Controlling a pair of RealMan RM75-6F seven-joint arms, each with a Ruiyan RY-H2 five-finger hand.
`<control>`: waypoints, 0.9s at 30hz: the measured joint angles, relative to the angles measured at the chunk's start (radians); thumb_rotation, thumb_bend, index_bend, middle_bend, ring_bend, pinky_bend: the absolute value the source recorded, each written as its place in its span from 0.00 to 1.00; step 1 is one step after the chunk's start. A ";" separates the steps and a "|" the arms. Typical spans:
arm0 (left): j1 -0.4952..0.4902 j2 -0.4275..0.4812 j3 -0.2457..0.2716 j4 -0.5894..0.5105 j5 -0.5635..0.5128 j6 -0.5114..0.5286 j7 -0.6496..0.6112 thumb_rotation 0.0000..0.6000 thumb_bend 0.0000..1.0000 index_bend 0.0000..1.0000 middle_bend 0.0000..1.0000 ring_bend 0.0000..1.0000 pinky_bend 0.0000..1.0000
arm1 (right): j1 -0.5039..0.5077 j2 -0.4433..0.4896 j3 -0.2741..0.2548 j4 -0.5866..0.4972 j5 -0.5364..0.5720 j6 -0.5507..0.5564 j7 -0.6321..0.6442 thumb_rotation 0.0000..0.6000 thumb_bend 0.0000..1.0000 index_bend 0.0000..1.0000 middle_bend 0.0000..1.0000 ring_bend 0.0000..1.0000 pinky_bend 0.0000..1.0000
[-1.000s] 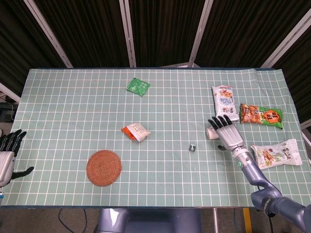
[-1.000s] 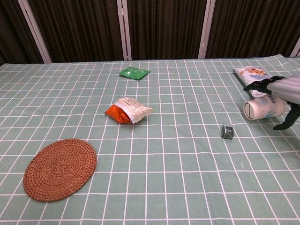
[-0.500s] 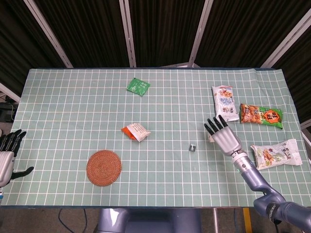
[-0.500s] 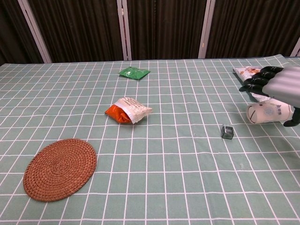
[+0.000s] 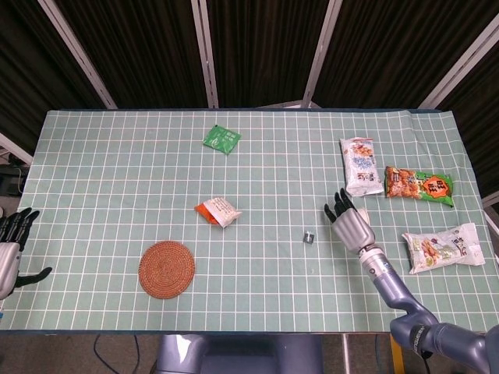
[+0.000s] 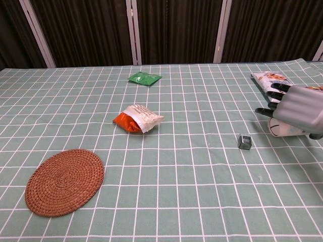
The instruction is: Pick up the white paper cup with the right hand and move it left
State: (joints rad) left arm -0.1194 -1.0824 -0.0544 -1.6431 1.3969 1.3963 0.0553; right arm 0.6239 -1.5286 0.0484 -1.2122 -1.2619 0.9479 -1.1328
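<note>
The white paper cup [image 6: 280,129] lies on its side on the green checked table, its mouth facing left. Its left end and lower half show in the chest view. In the head view the hand hides it. My right hand [image 6: 298,108] sits directly over the cup with its back up and its dark fingertips [image 6: 275,94] spread out past the cup's rim. I cannot see a closed grip on the cup. From the head view the right hand [image 5: 348,222] is at the right-centre of the table. My left hand [image 5: 11,251] hangs off the table's left edge, fingers apart and holding nothing.
A small dark cube [image 6: 245,142] lies just left of the cup. Further left are an orange and white snack bag [image 6: 137,118], a woven coaster [image 6: 64,181] and a green packet [image 6: 144,78]. Snack packets [image 5: 361,166] [image 5: 419,185] [image 5: 443,248] lie behind and right of the hand.
My right hand has turned in place over the cup, covering much of it. The cup has shifted a little right and nearer, still lying. The left hand has barely moved.
</note>
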 measured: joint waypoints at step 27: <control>-0.004 -0.003 0.004 -0.006 0.005 -0.004 0.011 1.00 0.00 0.00 0.00 0.00 0.00 | 0.010 -0.040 -0.064 0.095 -0.081 0.054 0.035 1.00 0.21 0.29 0.40 0.24 0.30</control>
State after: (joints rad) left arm -0.1235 -1.0856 -0.0503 -1.6495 1.4020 1.3918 0.0664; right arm 0.6337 -1.5685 -0.0156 -1.1170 -1.3430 1.0024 -1.0982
